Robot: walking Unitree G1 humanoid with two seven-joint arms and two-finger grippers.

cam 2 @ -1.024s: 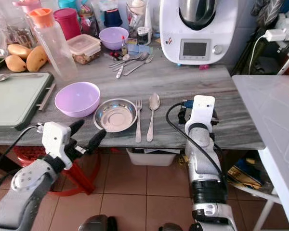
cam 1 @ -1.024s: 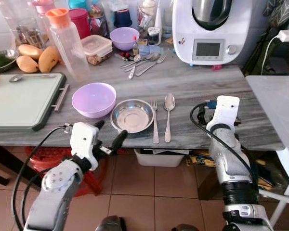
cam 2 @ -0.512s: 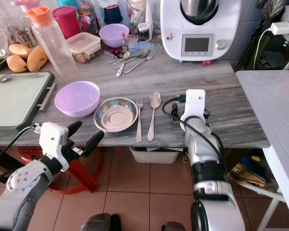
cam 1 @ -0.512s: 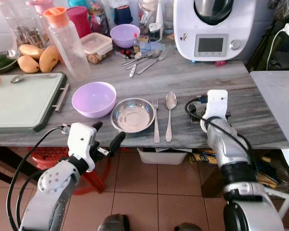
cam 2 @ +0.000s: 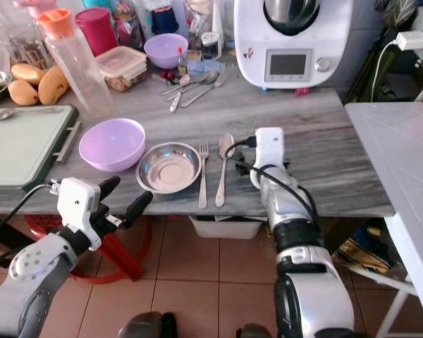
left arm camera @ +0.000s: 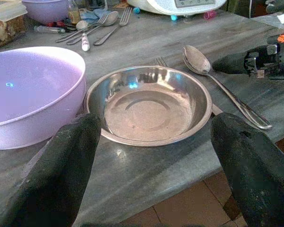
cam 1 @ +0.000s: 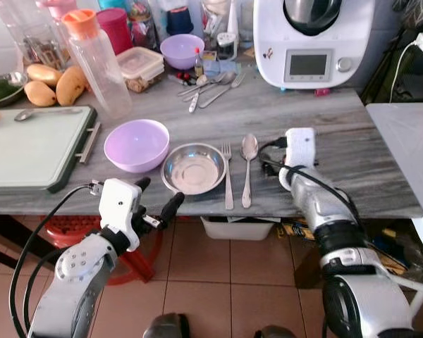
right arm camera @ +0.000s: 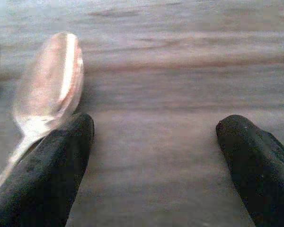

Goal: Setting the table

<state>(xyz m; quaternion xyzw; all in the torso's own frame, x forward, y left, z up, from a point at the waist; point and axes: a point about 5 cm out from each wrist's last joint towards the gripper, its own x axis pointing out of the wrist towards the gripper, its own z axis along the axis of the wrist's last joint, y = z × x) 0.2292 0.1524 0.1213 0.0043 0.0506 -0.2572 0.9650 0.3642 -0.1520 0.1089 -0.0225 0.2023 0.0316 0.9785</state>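
Observation:
A steel bowl (cam 1: 193, 169) sits near the front edge of the grey counter (cam 1: 338, 120), with a purple bowl (cam 1: 137, 145) to its left. A fork (cam 1: 228, 176) and a spoon (cam 1: 247, 165) lie side by side to its right. My left gripper (cam 1: 158, 201) is open, hanging just off the counter's front edge and facing the steel bowl (left arm camera: 149, 104). My right gripper (right arm camera: 151, 165) is open and low over the counter, right beside the spoon (right arm camera: 49, 80); one of its fingers (right arm camera: 42, 165) lies against the spoon's neck.
A green cutting board (cam 1: 28, 144) lies at the left, and a clear bottle with an orange cap (cam 1: 99, 67) stands behind it. Loose cutlery (cam 1: 211, 88), a small purple bowl (cam 1: 181, 51) and a white kitchen machine (cam 1: 310, 42) line the back. A white table (cam 1: 409, 141) adjoins on the right.
My right arm has swung left across the counter until its gripper is next to the spoon. The left gripper has stayed about where it was.

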